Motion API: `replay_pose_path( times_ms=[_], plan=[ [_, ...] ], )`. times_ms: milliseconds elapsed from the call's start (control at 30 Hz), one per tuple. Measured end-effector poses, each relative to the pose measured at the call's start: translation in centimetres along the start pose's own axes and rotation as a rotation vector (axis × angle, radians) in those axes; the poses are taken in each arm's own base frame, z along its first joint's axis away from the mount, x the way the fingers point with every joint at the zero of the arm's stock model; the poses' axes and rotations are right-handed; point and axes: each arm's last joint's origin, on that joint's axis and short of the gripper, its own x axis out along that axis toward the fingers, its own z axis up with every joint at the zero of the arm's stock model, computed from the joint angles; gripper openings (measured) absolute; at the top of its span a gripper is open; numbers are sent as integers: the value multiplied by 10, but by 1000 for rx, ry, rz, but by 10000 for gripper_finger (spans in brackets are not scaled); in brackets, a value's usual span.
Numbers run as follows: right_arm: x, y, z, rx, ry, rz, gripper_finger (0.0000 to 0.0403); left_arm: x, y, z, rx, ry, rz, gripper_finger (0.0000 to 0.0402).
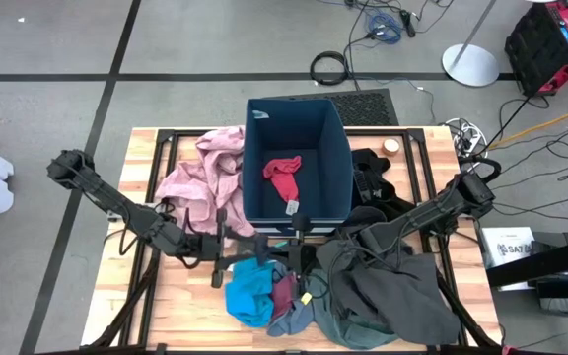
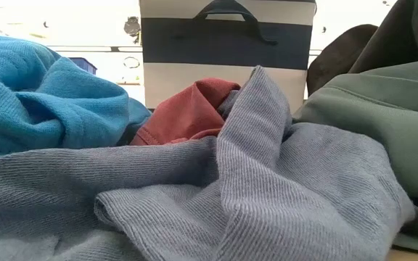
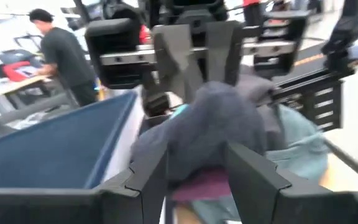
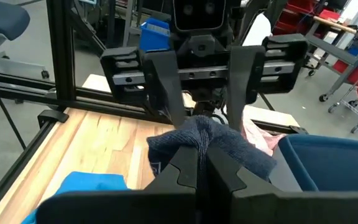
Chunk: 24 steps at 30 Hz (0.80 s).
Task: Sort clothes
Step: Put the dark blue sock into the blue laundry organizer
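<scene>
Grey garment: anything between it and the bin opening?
Nothing visible in the way. The right tool is shut on the grey garment, and the left tool is open around its other end. The bin stands right beside them, open-topped, holding only a red piece.
</scene>
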Motion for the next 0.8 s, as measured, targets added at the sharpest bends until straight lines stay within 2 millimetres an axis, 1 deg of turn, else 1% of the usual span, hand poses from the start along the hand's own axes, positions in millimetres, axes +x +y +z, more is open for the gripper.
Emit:
replay_pose_path(
  times_ms=[100, 267, 500, 600, 800],
  plan=[
    [0, -1, 0, 14, 4, -3, 0, 0, 0, 1, -5, 0, 8, 164],
    [2, -4, -2, 11, 15, -14, 0, 0, 1, 4, -106, -6, 14, 164],
    [3, -6, -3, 6, 28, -21, 0, 0, 0, 4, -166, -9, -10, 170],
    [3, -6, -3, 5, 29, -19, 0, 0, 0, 4, -173, -9, -6, 193],
    [3, -5, -3, 5, 29, -16, 0, 1, 1, 4, -176, -8, 10, 264]
  ],
)
